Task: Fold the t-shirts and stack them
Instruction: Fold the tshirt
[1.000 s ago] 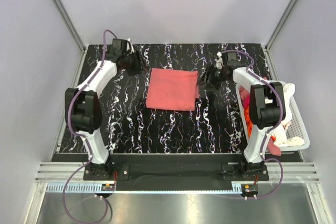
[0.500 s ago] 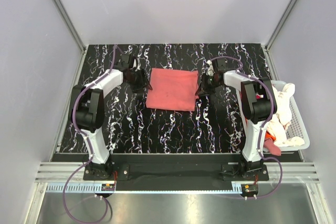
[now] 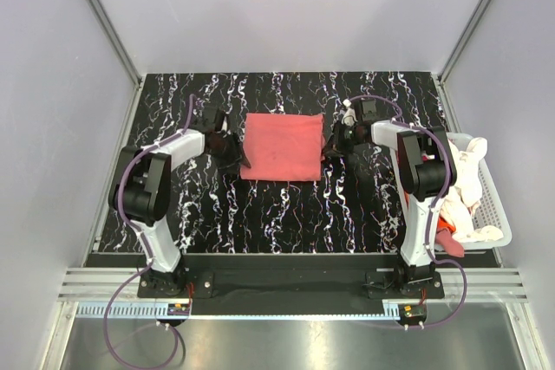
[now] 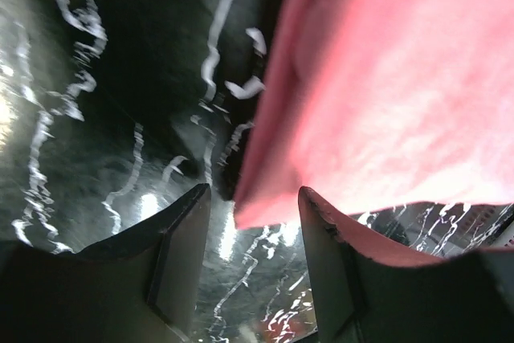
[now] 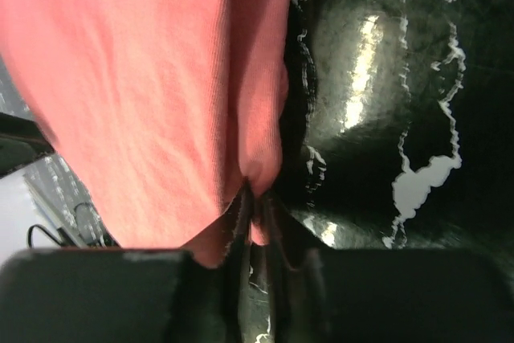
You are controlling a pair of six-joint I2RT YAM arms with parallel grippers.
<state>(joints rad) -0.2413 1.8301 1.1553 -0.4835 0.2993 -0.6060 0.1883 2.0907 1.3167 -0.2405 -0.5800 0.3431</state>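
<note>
With right gripper pinched on the right edge of the pink shirt lying mid table and left gripper agape around its left corner, keep left open, then let go with right and move it to the back right corner.

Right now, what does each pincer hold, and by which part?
Right pincer: the folded pink t-shirt, pinched at its right edge. Left pincer: open at the left edge, gripping nothing.
</note>
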